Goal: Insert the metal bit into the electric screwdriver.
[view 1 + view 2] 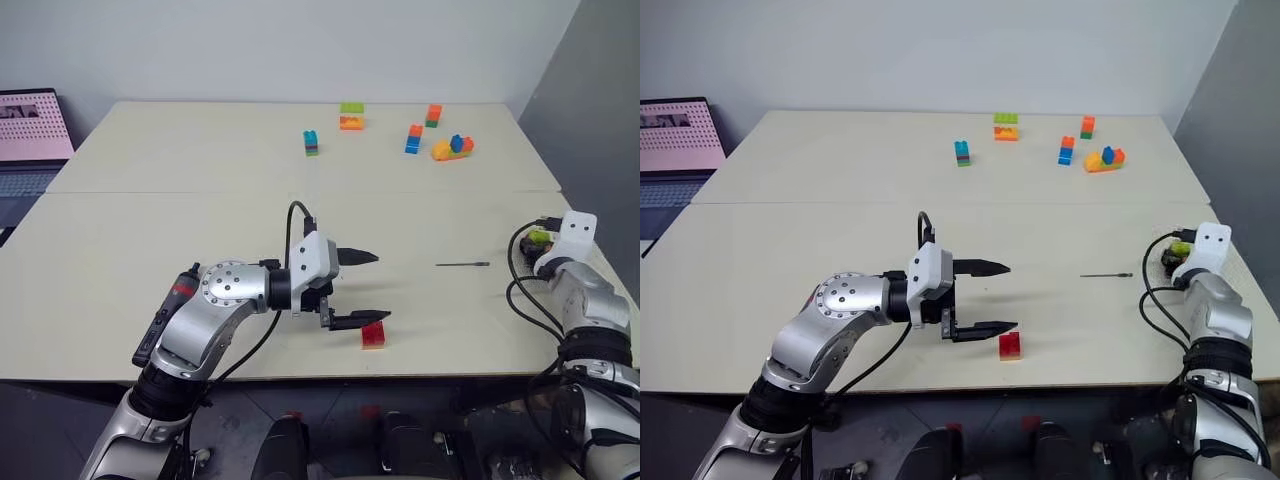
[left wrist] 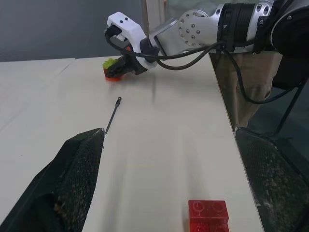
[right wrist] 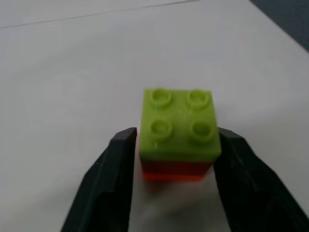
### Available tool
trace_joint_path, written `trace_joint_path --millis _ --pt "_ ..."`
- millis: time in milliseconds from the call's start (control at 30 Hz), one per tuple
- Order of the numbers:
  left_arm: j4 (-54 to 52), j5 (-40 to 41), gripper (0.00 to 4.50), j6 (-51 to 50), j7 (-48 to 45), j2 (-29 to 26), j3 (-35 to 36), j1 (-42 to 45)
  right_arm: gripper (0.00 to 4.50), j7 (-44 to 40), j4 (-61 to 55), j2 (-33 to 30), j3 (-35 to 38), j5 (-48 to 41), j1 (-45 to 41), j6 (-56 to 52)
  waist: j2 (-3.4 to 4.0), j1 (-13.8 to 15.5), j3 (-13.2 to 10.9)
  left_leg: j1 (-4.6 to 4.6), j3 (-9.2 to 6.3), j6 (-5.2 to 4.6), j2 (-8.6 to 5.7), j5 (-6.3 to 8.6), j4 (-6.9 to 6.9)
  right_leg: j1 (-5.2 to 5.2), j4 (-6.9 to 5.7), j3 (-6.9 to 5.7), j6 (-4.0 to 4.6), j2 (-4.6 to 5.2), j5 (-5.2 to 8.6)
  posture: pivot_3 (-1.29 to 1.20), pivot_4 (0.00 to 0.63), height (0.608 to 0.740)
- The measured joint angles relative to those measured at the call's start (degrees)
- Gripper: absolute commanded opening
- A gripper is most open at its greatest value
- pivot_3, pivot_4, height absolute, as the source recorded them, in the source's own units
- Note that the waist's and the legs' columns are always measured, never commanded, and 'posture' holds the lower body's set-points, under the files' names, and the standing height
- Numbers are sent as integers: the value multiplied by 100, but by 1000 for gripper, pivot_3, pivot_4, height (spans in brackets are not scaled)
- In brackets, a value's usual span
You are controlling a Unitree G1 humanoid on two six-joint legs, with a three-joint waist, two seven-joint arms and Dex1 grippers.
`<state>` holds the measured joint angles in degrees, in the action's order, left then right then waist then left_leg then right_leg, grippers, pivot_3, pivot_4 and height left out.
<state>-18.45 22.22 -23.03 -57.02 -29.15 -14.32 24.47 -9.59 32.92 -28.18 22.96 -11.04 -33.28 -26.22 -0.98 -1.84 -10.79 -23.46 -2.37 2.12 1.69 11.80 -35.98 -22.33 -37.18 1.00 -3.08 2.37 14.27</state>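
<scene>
The metal bit point(image 1: 462, 264) lies flat on the cream table point(image 1: 200, 160), right of centre, touched by nothing. The electric screwdriver point(image 1: 170, 308), black with a red band, lies near the front edge beside my left arm's elbow. My left gripper point(image 1: 383, 286) hovers mid-table, open and empty, pointing right toward the bit point(image 2: 112, 116). My right gripper point(image 1: 540, 240) sits by the table's right edge. Its fingers point(image 3: 120, 159) stand close on either side of a green-on-red brick point(image 3: 178, 121) that they hold above the table.
A small red brick point(image 1: 374, 335) lies just below the left gripper's lower finger. Several coloured brick stacks point(image 1: 351, 116) stand along the far side. A laptop point(image 1: 30, 130) sits off the table's left. A seam crosses the tabletop.
</scene>
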Motion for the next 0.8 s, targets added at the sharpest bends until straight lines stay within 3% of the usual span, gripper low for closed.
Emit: trace_joint_path --millis 167,333,500,533,800 --pt "-3 -6 4500 -5 -6 -106 5 -12 4395 83 -497 -25 225 -241 236 -71 1 3 0 -2 0 -1 0 0 3 -2 2 0 -1 0 0 0 150 740" --pt "-133 33 4500 -89 -2 -424 158 -193 4462 -146 -1665 -382 255 -327 768 -111 4 4 -1 -2 0 -1 1 1 4 -3 3 -1 -1 0 1 0 150 740" --pt "-379 29 4500 -142 -274 -1408 679 -807 4462 -1901 -3314 -1300 -481 -505 1544 68 12 -51 -4 4 4 -3 14 2 17 -12 1 4 34 -9 21 0 150 740" --pt "-487 69 4500 -123 -391 -1596 838 -990 4462 -2676 -3889 -1637 -847 -748 1728 67 13 -49 -4 5 3 -2 18 2 17 -11 3 1 36 -9 22 0 150 740" --pt "-882 113 4500 302 -810 -2127 1139 -1983 4462 -5273 -5294 -2578 -2479 -1494 1993 -383 0 32 -11 1 5 0 12 3 13 -5 23 -2 37 7 23 0 150 740"
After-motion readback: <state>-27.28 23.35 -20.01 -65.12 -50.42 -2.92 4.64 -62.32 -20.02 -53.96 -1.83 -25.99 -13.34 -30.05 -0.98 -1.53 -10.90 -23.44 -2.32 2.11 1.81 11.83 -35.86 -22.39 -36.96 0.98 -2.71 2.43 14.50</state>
